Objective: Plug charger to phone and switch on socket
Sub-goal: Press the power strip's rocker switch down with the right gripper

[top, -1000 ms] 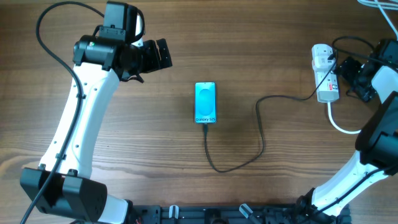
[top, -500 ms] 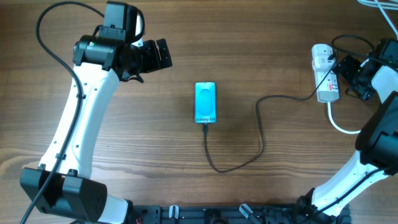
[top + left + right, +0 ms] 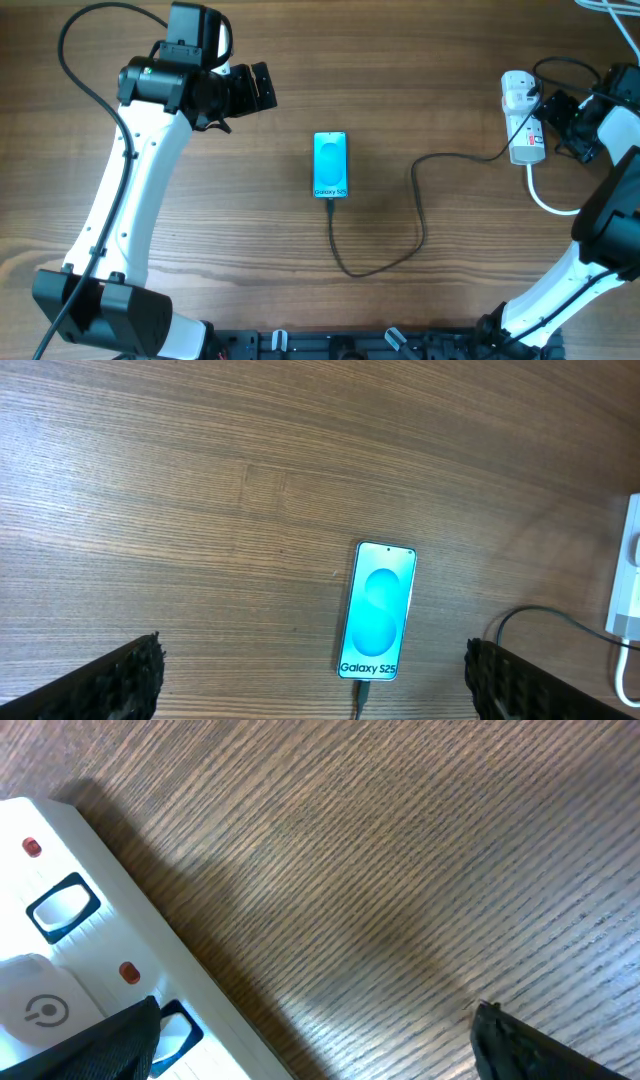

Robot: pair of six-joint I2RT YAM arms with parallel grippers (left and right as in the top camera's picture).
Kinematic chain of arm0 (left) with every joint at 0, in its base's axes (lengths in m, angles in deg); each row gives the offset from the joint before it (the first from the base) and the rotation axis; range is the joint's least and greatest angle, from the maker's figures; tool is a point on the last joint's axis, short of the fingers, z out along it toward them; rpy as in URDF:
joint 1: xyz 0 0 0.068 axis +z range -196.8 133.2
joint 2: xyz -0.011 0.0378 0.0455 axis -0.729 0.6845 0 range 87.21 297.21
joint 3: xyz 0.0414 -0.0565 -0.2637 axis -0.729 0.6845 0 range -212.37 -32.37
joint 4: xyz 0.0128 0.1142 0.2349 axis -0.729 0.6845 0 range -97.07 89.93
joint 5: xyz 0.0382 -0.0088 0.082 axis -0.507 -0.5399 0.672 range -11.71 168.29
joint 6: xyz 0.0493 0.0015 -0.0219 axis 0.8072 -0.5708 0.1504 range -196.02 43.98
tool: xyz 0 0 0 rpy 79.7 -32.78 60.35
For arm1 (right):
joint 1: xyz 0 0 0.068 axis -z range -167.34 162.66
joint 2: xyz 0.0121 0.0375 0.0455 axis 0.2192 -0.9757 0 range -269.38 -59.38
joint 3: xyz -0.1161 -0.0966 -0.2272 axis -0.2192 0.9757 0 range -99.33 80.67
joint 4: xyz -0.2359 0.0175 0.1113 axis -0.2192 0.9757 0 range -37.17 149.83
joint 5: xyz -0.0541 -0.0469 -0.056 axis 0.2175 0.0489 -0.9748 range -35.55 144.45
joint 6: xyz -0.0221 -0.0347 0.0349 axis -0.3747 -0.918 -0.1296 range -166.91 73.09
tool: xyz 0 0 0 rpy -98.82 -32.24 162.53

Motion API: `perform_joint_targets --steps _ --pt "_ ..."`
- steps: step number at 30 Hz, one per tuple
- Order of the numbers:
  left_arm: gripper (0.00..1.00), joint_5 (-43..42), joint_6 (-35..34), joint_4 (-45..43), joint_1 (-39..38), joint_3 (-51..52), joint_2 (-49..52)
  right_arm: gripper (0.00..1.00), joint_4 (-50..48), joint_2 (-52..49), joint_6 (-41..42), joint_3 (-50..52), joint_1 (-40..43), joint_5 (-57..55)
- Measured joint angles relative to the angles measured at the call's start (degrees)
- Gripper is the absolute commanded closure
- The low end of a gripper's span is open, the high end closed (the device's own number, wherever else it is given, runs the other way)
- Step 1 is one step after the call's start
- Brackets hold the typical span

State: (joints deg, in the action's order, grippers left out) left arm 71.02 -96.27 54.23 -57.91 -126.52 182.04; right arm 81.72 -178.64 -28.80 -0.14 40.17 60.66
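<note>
Centrally, the Galaxy S25 phone [image 3: 331, 165] lies flat on the wooden worktop [image 3: 250, 220], its screen lit cyan. The thin black charger cable [image 3: 418, 215] meets its lower end and loops right to the white power strip [image 3: 523, 118]. The right pincer [image 3: 552, 118] is spread open just beside the strip, one finger [image 3: 100, 1045] by a rocker switch [image 3: 62, 906]; the left pincer [image 3: 264, 88] hangs open, well apart from the phone.
</note>
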Motion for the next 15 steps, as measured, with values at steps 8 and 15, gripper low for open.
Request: perform_joint_targets --steps 8,15 --pt "0.0 -0.02 0.0 -0.02 0.0 0.0 0.0 0.0 0.9 -0.11 0.37 -0.02 0.48 0.87" --pt "0.0 0.0 0.0 0.0 0.0 0.0 0.0 0.0 0.96 -0.11 0.46 -0.02 0.61 1.7"
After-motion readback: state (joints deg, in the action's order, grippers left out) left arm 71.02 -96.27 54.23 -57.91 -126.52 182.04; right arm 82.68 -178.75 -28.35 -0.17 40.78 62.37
